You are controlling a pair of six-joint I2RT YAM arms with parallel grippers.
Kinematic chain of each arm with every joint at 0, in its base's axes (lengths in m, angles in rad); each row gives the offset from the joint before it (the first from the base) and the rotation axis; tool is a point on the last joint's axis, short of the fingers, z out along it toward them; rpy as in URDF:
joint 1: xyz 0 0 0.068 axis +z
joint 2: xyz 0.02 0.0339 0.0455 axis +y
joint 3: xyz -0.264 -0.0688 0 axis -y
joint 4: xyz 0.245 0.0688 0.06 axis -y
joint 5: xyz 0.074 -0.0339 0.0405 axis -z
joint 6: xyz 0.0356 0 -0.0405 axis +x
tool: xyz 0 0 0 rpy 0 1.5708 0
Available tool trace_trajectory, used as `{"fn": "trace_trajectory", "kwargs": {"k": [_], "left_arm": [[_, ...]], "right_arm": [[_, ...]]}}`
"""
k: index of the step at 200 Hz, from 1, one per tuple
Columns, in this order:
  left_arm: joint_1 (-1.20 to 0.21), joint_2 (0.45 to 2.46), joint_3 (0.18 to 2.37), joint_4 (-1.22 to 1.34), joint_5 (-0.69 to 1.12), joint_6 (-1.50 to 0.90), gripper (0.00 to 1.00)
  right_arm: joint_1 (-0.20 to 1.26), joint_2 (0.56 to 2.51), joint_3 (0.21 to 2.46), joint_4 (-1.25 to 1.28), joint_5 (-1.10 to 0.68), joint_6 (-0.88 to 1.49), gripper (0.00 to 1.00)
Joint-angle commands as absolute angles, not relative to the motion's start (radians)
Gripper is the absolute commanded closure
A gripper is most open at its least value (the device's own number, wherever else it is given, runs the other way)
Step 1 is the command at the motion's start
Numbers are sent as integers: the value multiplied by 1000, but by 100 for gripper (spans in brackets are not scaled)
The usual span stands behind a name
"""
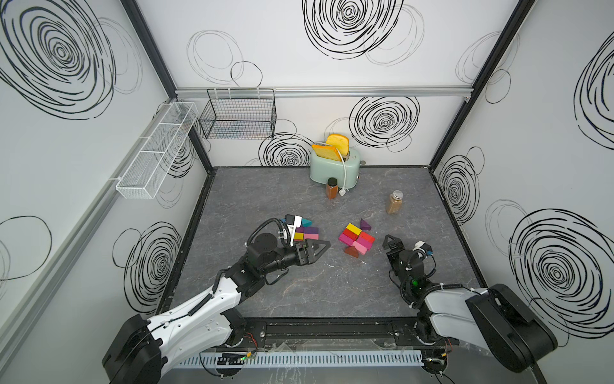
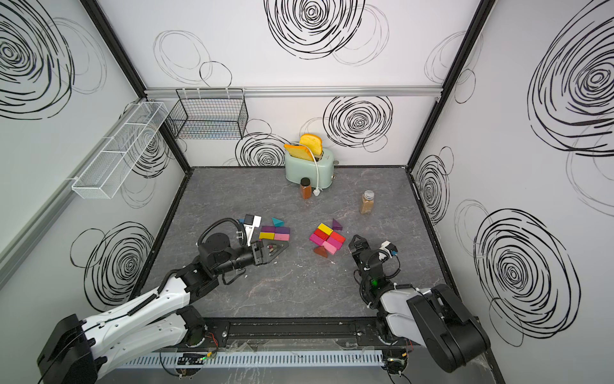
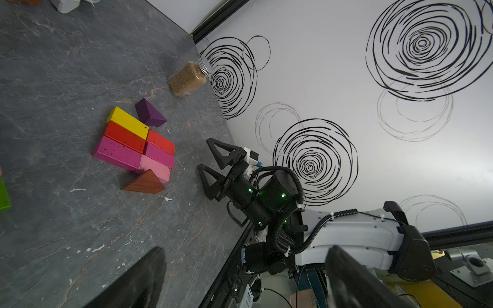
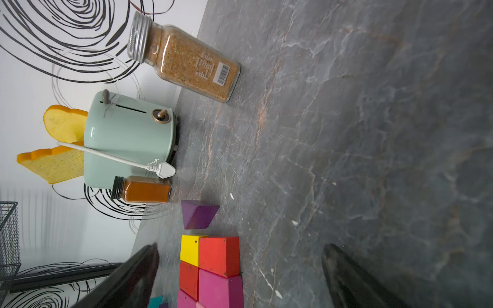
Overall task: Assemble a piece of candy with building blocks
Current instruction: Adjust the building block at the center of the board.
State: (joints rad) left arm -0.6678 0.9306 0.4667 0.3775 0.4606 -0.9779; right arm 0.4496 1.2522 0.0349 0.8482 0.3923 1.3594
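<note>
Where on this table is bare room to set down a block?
Widest: the near half of the grey marbled tabletop, between the arms. Also bare: the far-left corner beside the mint-green toaster, and the far-right corner behind the silver-lidded spice jar. Crowded: the middle band, two clusters of painted building blocks with the left claw and right claw alongside.

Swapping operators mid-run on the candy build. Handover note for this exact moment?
Left gripper: open, empty, beside the spare pile.
Right gripper: open, empty, close to the candy's right side, not touching it.
Blocks: six-brick slab mid-table, brown wedge against its near end, purple wedge by its far end. The spare pile includes a teal wedge.
Done: candy body and near wrapper end look placed.
Left: purple wedge seems slightly off the slab and skewed; it probably needs nudging flush.
</note>
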Motion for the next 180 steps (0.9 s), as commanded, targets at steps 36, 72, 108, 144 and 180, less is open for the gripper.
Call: {"fn": "trace_trajectory", "kwargs": {"k": [36, 72, 108, 144, 180], "left_arm": [[-647, 926, 485, 387, 492, -961, 2], [-647, 922, 486, 387, 492, -966, 2], [-647, 911, 489, 381, 479, -968, 2], [-647, 885, 484, 371, 459, -967, 2], [-646, 892, 466, 397, 466, -977, 2]], "right_arm": [[563, 1348, 94, 871, 561, 1663, 1], [588, 1365, 126, 819, 596, 1747, 1], [593, 1387, 203, 663, 571, 1872, 1], [601, 1328, 236, 583, 564, 1826, 1], [517, 1130, 223, 374, 449, 1582, 1]]}}
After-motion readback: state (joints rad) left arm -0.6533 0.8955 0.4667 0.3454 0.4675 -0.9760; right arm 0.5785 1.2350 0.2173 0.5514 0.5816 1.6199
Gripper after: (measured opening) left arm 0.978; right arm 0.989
